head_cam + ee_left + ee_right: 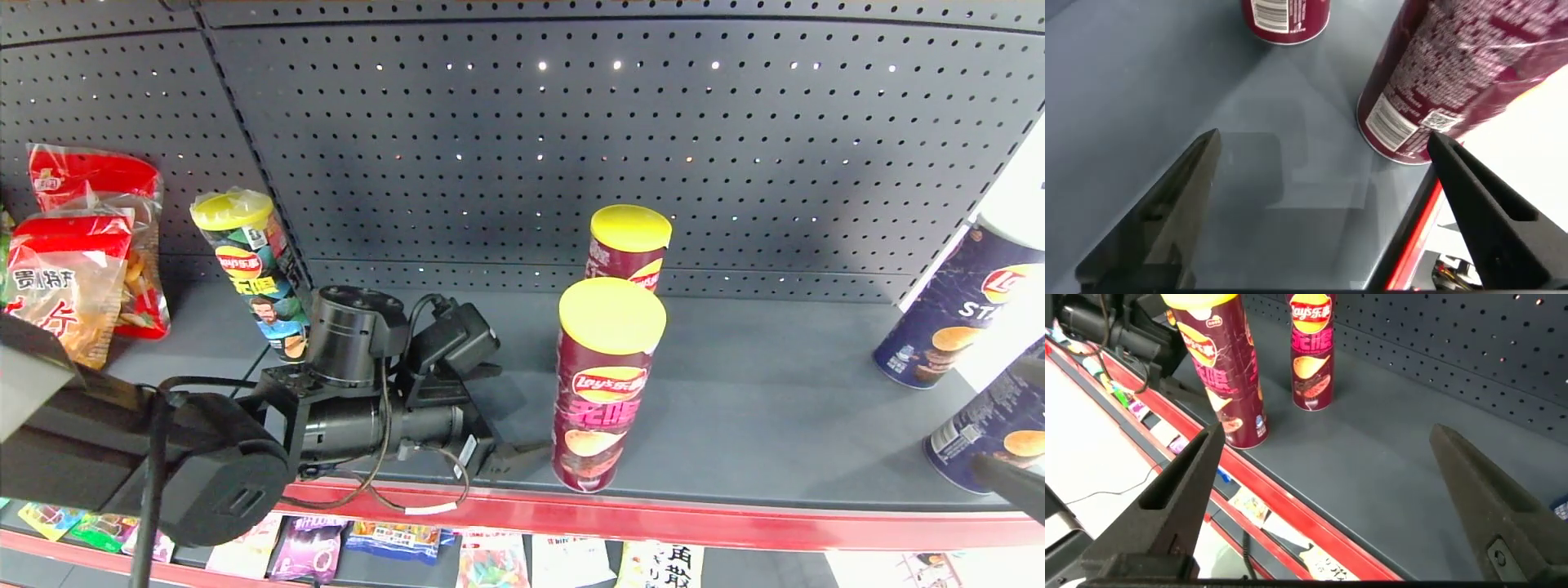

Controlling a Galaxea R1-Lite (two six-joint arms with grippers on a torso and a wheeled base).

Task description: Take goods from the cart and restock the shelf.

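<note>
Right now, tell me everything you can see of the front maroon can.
The front can is a tall maroon tube with a glossy printed wrap, a flat yellow lid and a barcode label low on its side. It stands upright and closed on the shelf near the red rail, apart from the rear can. The open left gripper sits beside its base; contact cannot be told.
</note>
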